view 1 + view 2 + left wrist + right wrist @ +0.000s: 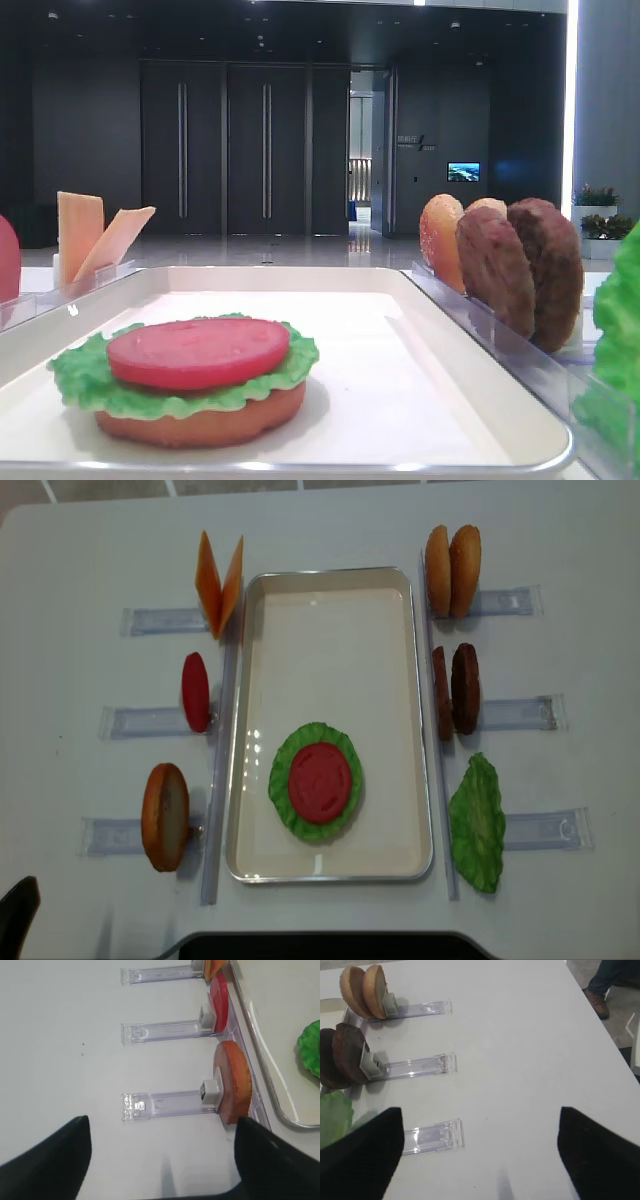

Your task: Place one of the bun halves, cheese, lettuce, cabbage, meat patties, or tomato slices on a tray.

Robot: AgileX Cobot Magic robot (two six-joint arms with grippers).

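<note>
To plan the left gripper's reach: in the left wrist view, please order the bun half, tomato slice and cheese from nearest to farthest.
1. Bun half, nearest rack, ahead of the left gripper.
2. Tomato slice, middle rack.
3. Cheese, farthest rack, at the top edge.

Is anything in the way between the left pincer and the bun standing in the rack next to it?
Nothing visible is. The open left pincer faces the bun across bare table. Only the bun's own clear rack lies between, flat and low, with a small grey clip pressed against the bun's near face.
</note>
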